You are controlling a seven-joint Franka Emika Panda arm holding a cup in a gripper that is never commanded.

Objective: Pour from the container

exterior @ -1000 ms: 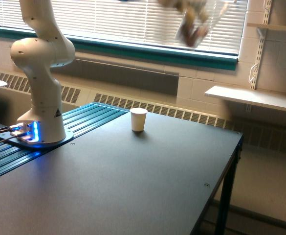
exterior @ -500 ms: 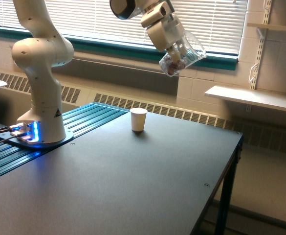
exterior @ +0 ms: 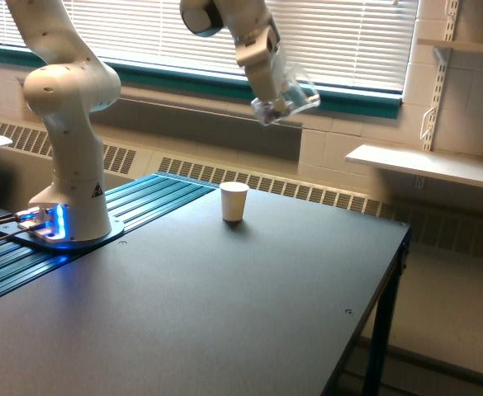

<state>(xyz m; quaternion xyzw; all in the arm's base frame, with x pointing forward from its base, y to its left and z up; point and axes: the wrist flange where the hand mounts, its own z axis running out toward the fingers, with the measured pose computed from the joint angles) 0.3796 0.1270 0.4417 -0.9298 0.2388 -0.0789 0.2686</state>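
Note:
High above the table, my gripper (exterior: pixel 276 93) is shut on the container (exterior: pixel 289 97), a clear plastic cup. The cup is tilted, with its base down toward the exterior view's left and its mouth up toward the right. Dark pieces show faintly through its lower end. A white paper cup (exterior: pixel 234 201) stands upright on the dark table (exterior: pixel 224 305), below the container and a little to the exterior view's left of it. The container hangs well clear of the white cup, not touching it.
The arm's white base (exterior: pixel 69 198) stands on a ribbed teal strip at the exterior view's left, with a blue light at its foot. A window with blinds and a radiator run along the back wall. White shelves (exterior: pixel 423 165) hang at the right. The table's right edge drops to the floor.
The gripper with the container has moved toward the exterior view's left, closer to a spot above the white cup. The cup's tilt has changed.

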